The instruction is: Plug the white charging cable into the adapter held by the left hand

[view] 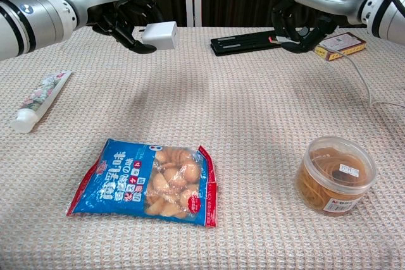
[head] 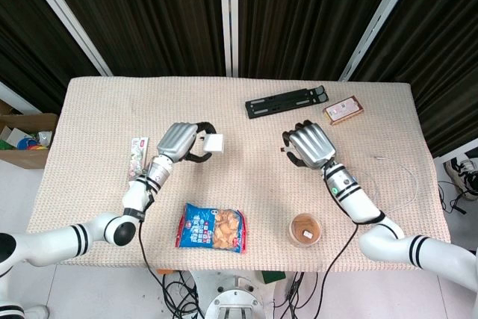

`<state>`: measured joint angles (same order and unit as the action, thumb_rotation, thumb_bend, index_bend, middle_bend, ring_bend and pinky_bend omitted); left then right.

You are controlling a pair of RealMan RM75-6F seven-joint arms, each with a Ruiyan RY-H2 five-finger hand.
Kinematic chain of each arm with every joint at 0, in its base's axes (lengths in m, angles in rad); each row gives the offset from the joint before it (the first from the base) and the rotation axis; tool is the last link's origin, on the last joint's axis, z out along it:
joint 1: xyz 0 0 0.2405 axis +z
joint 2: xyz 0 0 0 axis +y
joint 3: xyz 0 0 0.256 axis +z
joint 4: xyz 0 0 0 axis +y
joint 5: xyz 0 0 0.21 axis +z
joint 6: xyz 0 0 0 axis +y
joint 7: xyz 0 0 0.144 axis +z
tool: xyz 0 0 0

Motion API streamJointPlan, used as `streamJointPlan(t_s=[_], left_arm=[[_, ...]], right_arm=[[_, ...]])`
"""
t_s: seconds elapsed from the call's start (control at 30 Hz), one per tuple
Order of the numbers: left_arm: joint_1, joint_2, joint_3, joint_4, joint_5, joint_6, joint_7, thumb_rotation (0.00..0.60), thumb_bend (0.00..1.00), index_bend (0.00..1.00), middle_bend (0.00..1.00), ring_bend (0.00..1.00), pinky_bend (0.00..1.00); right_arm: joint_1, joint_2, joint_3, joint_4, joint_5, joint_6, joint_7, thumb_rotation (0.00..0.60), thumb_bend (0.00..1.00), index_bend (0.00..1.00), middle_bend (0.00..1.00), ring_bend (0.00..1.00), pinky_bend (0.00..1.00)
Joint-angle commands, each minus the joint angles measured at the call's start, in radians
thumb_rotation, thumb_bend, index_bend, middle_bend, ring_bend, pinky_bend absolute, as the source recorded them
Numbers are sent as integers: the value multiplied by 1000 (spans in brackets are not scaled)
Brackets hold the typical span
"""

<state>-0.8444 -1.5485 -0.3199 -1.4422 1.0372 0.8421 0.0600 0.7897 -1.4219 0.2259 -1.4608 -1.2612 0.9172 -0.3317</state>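
Chest view: white cube adapter (view: 159, 35) in left hand (view: 120, 14), off table (view: 209, 93).

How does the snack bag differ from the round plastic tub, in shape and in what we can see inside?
The snack bag is flat and rectangular, while the round plastic tub is a low cylinder. The bag is printed blue and red with only a clear window showing pale snack pieces; the tub is clear all over and shows tan loops, seemingly rubber bands. The bag lies nearer the robot's left side, the tub nearer its right. Both rest untouched on the table.
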Motion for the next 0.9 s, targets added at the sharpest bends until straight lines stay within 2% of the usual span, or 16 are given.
streamJointPlan(t_s=[0.03,0.27,0.47,0.9], left_arm=[[-14,6,-2,-18,-35,-2,34,600,488,588,513,756,989],[-38,11,-6,-51,-132,18,115,600,488,588,513,758,990],[-54,9,-5,-73,-175,43,160,600,488,588,513,759,990],[-93,3,2,-92,-234,72,239,600,489,588,513,759,991]], right_arm=[[55,12,43,-71,112,-45,-113,600,778,679,632,399,420],[157,-31,73,-116,341,-49,-322,600,776,679,631,402,422],[249,-78,78,-114,510,-32,-443,600,775,678,629,402,423],[389,-152,76,-70,690,16,-542,600,776,678,621,405,423]])
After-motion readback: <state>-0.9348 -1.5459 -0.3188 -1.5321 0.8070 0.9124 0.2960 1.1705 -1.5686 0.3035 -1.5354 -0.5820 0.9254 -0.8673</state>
